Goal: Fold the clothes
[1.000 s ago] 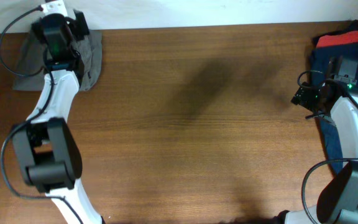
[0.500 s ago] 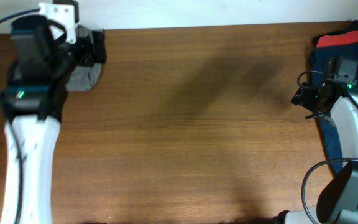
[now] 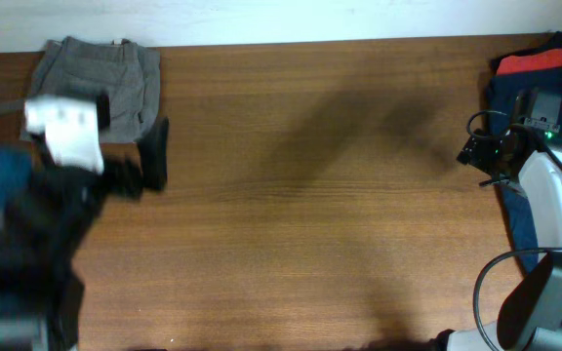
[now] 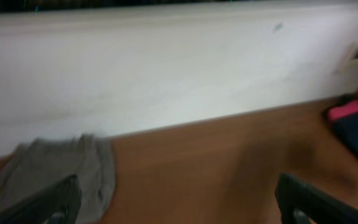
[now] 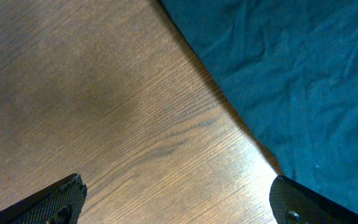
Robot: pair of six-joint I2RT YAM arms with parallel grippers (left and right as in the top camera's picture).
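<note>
Grey-olive woven shorts [image 3: 99, 73] are lying flat at the far left corner of the wooden table [image 3: 310, 195], against its back edge. We are seeing them just beyond the left gripper [image 4: 179, 205], ahead and to its left, outside the jaws, which are standing wide apart and gripping nothing. Across the table, well apart from the shorts, the right gripper [image 5: 179, 202] is hovering with its jaws likewise spread and empty over bare wood beside a dark navy garment [image 3: 507, 97], a red garment [image 3: 535, 60] lying at its far end; any label is too blurred for us to be reading.
</note>
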